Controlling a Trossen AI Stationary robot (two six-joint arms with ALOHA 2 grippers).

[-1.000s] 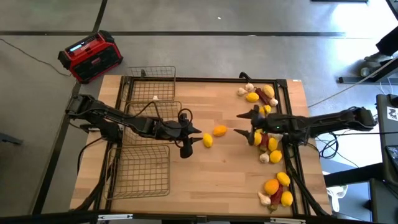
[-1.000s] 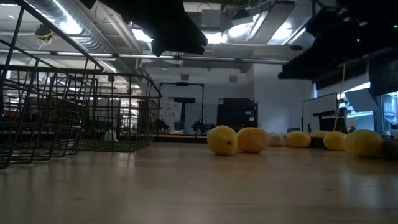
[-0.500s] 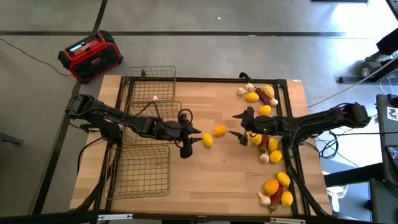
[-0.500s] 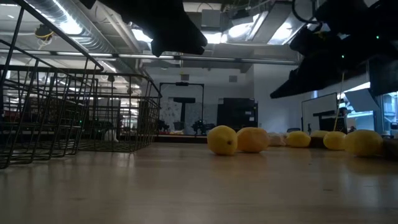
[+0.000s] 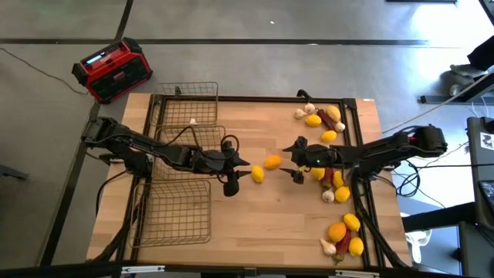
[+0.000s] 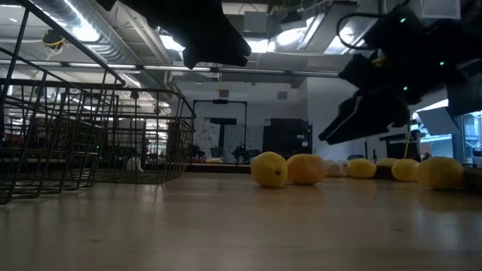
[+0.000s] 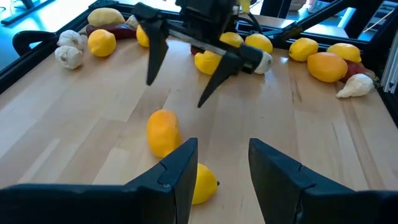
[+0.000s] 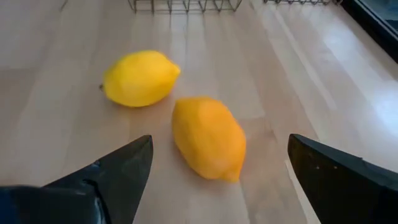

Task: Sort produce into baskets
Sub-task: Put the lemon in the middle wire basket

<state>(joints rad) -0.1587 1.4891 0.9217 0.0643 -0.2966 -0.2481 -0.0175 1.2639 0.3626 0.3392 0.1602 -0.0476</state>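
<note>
A: What is being gone after?

B: The orange citrus point(image 8: 208, 137), lying on the bare table point(image 5: 270, 208) mid-way between the two arms, with a lemon point(image 8: 140, 78) just beside it, apart but close. The citrus is looking oblong and smooth, deep orange; the lemon is paler yellow with a nub at its end.

A: Which step is this?

B: I'd say the approach to a pick. The right gripper point(image 5: 295, 161) is hanging just beside the citrus with its fingers point(image 8: 106, 180) standing wide, one to each side of the fruit in its own wrist view, touching nothing.

A: And the left?

B: The left gripper point(image 5: 241, 162) is waiting just the other side of the lemon, fingers narrowly parted and holding nothing.

A: What is the next move calling for?

B: Probably lowering over the citrus and closing without nudging the lemon; then carrying it across to the baskets point(image 5: 181, 212) at the table's left side. The remaining produce point(image 5: 333, 181) is lying heaped along the right edge.
</note>
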